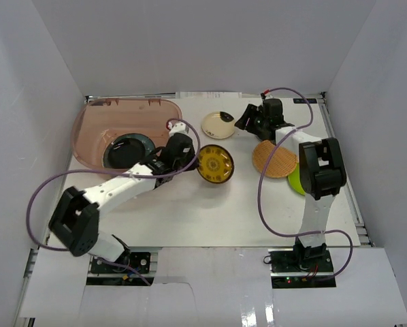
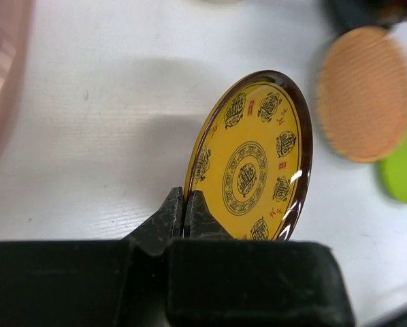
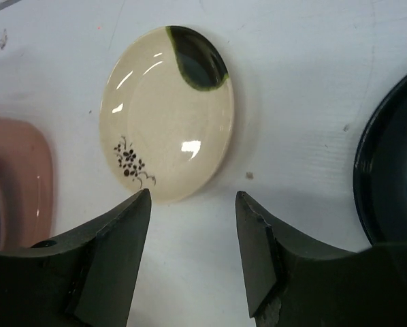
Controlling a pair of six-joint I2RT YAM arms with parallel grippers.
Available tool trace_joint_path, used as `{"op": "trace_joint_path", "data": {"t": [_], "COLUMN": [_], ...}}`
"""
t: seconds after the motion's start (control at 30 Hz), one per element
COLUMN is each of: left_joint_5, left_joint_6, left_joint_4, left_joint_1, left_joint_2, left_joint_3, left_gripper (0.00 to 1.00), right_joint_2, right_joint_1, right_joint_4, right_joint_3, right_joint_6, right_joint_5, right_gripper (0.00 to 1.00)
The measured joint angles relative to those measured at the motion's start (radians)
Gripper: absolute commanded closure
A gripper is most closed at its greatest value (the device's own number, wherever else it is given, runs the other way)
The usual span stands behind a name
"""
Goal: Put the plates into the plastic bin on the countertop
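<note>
My left gripper (image 1: 192, 163) is shut on the rim of a yellow patterned plate (image 1: 215, 163) and holds it on edge above the countertop (image 1: 190, 211), right of the plastic bin (image 1: 98, 126). In the left wrist view the fingers (image 2: 184, 208) pinch the plate (image 2: 254, 160) at its lower left rim. The bin holds a dark plate stack (image 1: 127, 150). My right gripper (image 3: 192, 197) is open and empty just short of the cream plate (image 3: 166, 112), which lies flat (image 1: 220, 125). A black plate (image 3: 391, 180) lies to the gripper's right.
An orange woven-look plate (image 1: 275, 159) and a lime green plate (image 1: 295, 180) lie under the right arm; both show in the left wrist view (image 2: 363, 92) (image 2: 404, 167). The bin's corner shows in the right wrist view (image 3: 16, 184). White walls enclose the table.
</note>
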Motion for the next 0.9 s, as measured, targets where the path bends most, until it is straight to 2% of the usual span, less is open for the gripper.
{"op": "trace_joint_path", "data": {"t": [0.17,0.27,0.33,0.37,0.43,0.47,0.6,0.77,0.9], "left_joint_5": [0.012,0.075,0.117,0.133,0.156,0.166,0.208,0.24,0.224], "left_joint_6": [0.029,0.039,0.04,0.041,0.043,0.044,0.043,0.05,0.08], "left_joint_4": [-0.054,-0.05,-0.039,-0.037,-0.046,-0.053,-0.097,-0.131,-0.143], "left_joint_1": [0.03,0.156,0.287,0.358,0.471,0.523,0.672,0.84,0.876], "left_joint_2": [-0.274,-0.347,-0.352,-0.344,-0.314,-0.293,-0.237,-0.204,-0.173], "left_joint_3": [0.059,0.144,0.176,0.181,0.179,0.171,0.117,0.087,0.089], "left_gripper": [1.0,1.0,1.0,1.0,1.0,1.0,1.0,1.0,1.0], "right_joint_2": [0.121,0.165,0.205,0.222,0.248,0.256,0.258,0.194,0.057], "right_joint_1": [0.028,0.04,0.05,0.051,0.055,0.055,0.055,0.049,0.042], "right_joint_4": [-0.023,-0.013,-0.012,0.004,0.025,0.034,0.085,0.182,0.18], "right_joint_3": [0.095,0.097,0.116,0.132,0.156,0.156,0.129,0.01,-0.084], "right_joint_6": [0.021,0.082,0.128,0.148,0.18,0.196,0.247,0.29,0.266], "right_joint_5": [0.021,0.022,0.019,0.011,0.016,0.017,0.037,0.048,0.065], "right_gripper": [0.43,0.45,0.48,0.55,0.61,0.7,0.91,0.92,0.92]}}
